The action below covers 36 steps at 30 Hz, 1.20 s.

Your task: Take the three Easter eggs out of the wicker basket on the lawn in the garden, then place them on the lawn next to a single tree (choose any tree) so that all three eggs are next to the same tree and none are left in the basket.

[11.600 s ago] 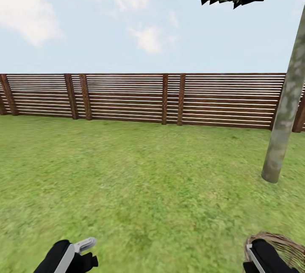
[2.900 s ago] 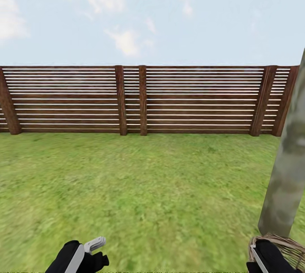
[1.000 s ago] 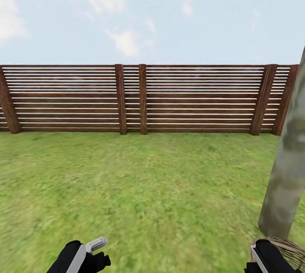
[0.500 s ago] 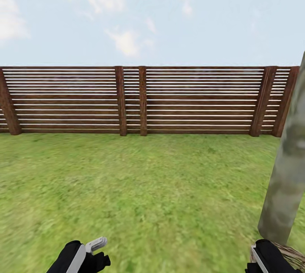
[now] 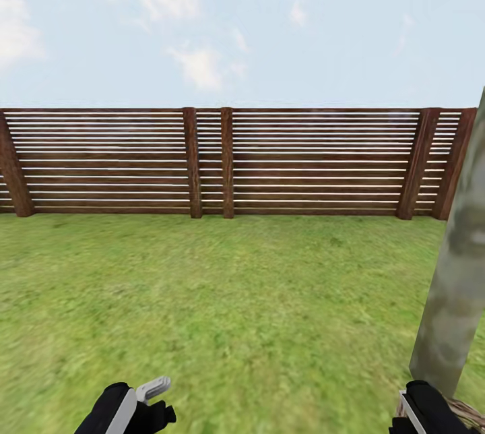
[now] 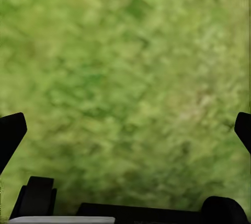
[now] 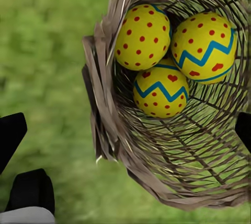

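Three yellow Easter eggs lie together in the wicker basket (image 7: 209,166): one with red dots (image 7: 142,36), one with a blue zigzag and red hearts (image 7: 204,46), and one with both (image 7: 161,91). My right gripper (image 7: 125,130) hangs above the basket's rim, fingers wide apart, with grass under one side. In the head view a sliver of the basket (image 5: 466,411) shows beside my right arm (image 5: 424,408), at the foot of the tree (image 5: 458,286). Over bare lawn (image 5: 236,299) my left gripper (image 6: 125,130) is open and holds nothing.
A brown slatted fence (image 5: 229,161) closes off the lawn at the back. The pale trunk rises at the right edge, close to my right arm. Open grass stretches ahead and to the left.
The whole view has shifted a little, so the fence and the trunk's foot sit lower. The basket has sunk towards the bottom edge beside my right arm. Over the longer span the tree came much closer.
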Tool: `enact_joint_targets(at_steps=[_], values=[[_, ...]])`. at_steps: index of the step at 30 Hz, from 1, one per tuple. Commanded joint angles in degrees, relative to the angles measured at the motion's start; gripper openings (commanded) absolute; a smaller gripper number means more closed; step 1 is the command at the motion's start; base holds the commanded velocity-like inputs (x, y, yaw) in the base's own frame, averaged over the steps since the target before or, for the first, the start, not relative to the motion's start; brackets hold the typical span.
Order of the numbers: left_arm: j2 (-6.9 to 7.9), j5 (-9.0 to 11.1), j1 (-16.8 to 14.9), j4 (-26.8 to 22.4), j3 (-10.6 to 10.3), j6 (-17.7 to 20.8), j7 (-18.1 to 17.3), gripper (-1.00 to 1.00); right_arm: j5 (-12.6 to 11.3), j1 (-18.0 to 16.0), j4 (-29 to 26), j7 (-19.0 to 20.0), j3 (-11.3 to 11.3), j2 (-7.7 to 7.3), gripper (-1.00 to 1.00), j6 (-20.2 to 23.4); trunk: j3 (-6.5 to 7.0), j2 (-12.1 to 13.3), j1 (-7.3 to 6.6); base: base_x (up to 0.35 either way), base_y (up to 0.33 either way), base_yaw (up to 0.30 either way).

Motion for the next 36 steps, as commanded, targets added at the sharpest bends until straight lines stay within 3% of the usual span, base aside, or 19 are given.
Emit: enact_joint_targets(at_steps=[1, 36], values=[[0.0, 0.61, -0.02, -0.07, 0.03, 0.24, 0.53, 1.0, 0.31, -0.02, -0.06, 0.14, -0.07, 0.02, 1.0, 0.2, 0.12, 0.38, -0.23, 0.0, 0.0, 0.0], [0.0, 0.61, -0.04, -0.07, 0.03, 0.24, 0.53, 1.0, 0.33, -0.02, 0.02, 0.06, 0.02, 0.02, 1.0, 0.07, 6.22, 14.02, -7.7, 0.0, 0.0, 0.0]])
